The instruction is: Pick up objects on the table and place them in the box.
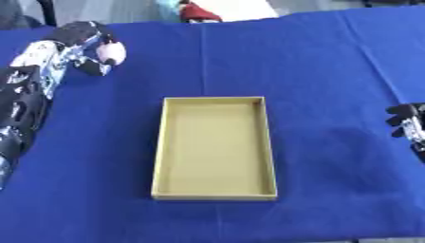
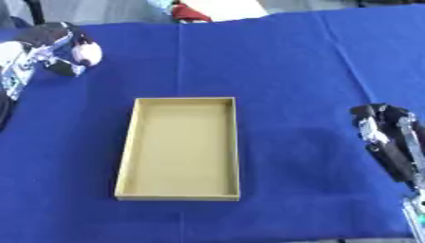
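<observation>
Blue cloth point(image 1: 332, 71) covers the whole table, creased in straight lines that run away from the camera, with a pale floor beyond the far edge at twelve o'clock.

Left eye view: a shallow tan box point(image 1: 164, 147) lies flat at the middle of the cloth, long side running from six toward twelve, and nothing shows inside it. At about ten o'clock from the box, well apart from it, the left hand point(image 1: 87, 45) reaches in along the left edge on a black and silver arm. Its fingers are curled round a small rounded white and pinkish object point(image 1: 111, 52), which shows at the hand's right side; what it is cannot be told. At three o'clock, at the picture's right edge, only the dark fingertips of the right hand point(image 1: 407, 121) show. At twelve o'clock, just past the far edge of the cloth, sits something red point(image 1: 199, 13) beside a bit of teal, too blurred to name.

Right eye view: the right hand shows more fully at about four o'clock from the box, well apart from it, fingers bent, their tips pointing left, holding nothing. The left hand sits at ten o'clock, the pale object at its right side
</observation>
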